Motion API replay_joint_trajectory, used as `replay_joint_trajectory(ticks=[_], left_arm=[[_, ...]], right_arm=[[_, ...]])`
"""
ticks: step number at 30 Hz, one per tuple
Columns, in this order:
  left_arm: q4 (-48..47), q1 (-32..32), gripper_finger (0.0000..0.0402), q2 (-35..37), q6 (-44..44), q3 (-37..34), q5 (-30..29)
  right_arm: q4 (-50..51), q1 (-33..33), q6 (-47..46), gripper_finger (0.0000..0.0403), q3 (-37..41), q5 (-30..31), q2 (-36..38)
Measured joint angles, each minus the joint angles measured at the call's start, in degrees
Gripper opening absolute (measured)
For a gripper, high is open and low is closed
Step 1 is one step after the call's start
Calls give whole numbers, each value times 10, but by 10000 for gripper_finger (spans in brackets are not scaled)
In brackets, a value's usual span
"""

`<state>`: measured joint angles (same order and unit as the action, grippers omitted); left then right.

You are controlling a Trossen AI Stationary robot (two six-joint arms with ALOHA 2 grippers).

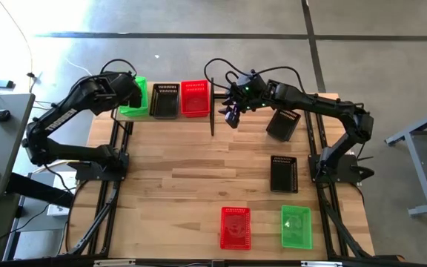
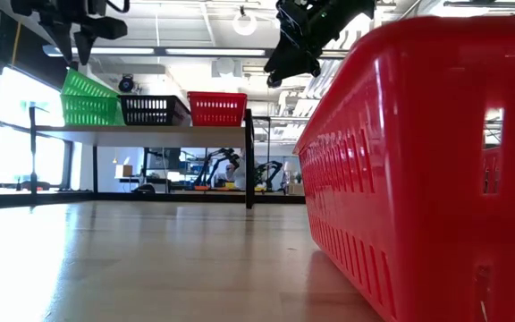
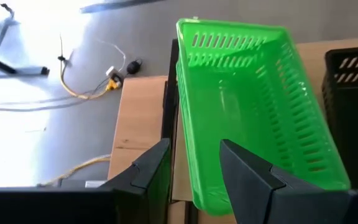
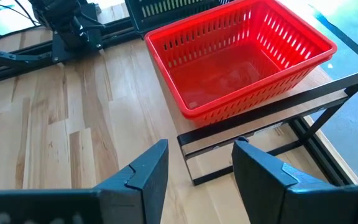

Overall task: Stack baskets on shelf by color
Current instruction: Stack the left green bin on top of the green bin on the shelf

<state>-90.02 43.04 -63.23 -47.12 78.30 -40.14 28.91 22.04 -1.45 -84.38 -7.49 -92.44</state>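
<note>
Three baskets (image 1: 164, 99) stand side by side on the shelf (image 1: 212, 111) at the table's (image 1: 176, 178) far edge; four more baskets (image 1: 283, 173) lie apart on the table's right half.

The baskets (image 4: 241, 59) are glossy slotted plastic. The shelf (image 4: 272, 127) is pale smooth wood on matt black metal posts; the surface (image 1: 184, 178) is planked wood.

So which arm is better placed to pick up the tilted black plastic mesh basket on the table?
The right arm, probably. The right gripper, open and empty, hangs beside the tilted black plastic mesh basket on its own side. The left gripper, also open, is over the green plastic mesh basket at the shelf's far end.
</note>
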Motion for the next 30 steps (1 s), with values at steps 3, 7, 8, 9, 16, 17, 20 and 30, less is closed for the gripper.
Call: replay_joint_trajectory(ticks=[3,7,8,9,16,17,20,30], left_arm=[[0,9,129,-9,-1,0,7],[0,17,129,-25,-2,0,7],[0,20,129,-28,-4,0,7],[0,23,129,-32,-7,0,6],[0,39,129,-63,-14,0,6],[0,41,129,-68,-16,0,8],[0,45,129,-83,-17,0,16],[0,63,127,-112,-18,0,35]], right_arm=[[0,0,0,161,0,0,0],[0,0,0,161,0,0,0],[0,0,0,161,0,0,0],[0,0,0,161,0,0,0],[0,0,3,161,0,0,0],[0,0,3,161,0,0,0],[0,0,4,161,0,-1,0],[0,0,4,161,0,-27,0]])
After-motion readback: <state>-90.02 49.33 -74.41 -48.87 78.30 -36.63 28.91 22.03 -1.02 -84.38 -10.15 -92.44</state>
